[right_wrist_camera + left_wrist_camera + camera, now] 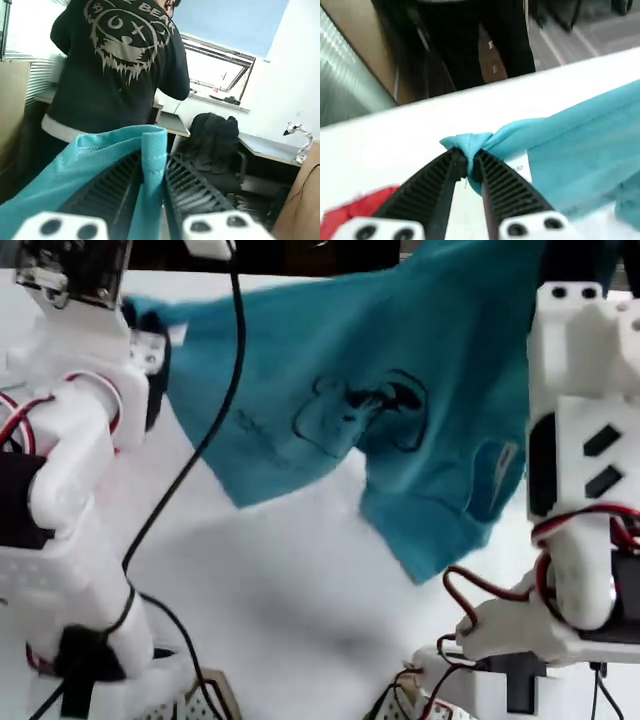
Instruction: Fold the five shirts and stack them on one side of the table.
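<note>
Shirt: the teal shirt (pixel 300 350) is hanging spread between the two arms above the white table (pixel 300 580), with its loose part drooping toward the near right.
Left gripper (pixel 470 162): its jaws are pinching a bunched corner of the shirt at the far left.
Right gripper (pixel 152 160): its jaws are clamping a folded edge of the shirt at the far right.
Red cloth (pixel 350 215): it is lying on the table near the left gripper.
</note>
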